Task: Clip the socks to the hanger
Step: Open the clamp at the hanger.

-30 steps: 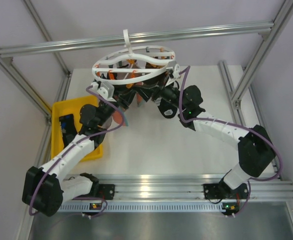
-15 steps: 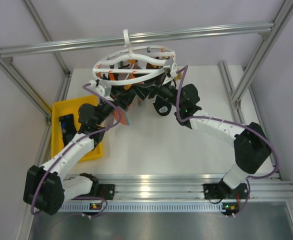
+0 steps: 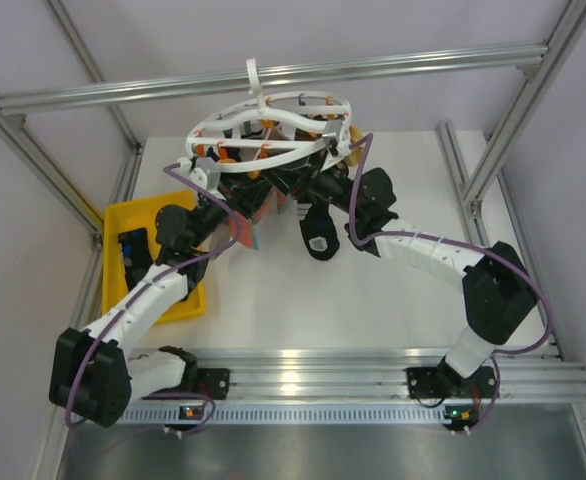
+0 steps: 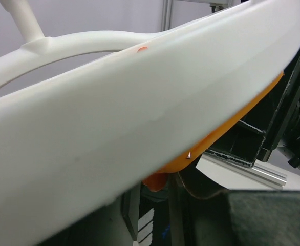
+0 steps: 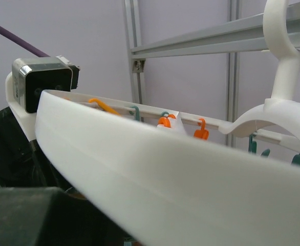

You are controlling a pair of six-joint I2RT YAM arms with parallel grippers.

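At upper centre, up against the hanger (image 3: 235,122) from opposite rims: left gripper (image 3: 216,183), right gripper (image 3: 331,168). Left one nearly shut; cannot tell whether the right one is apart or clamped. Just below, dark sock (image 3: 318,232) dangling.

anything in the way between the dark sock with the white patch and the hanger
Nothing visible does. The dark sock hangs just below the hanger's near rim, beside the right arm. Both arms crowd in under the rim and hide whether a clip already holds it.
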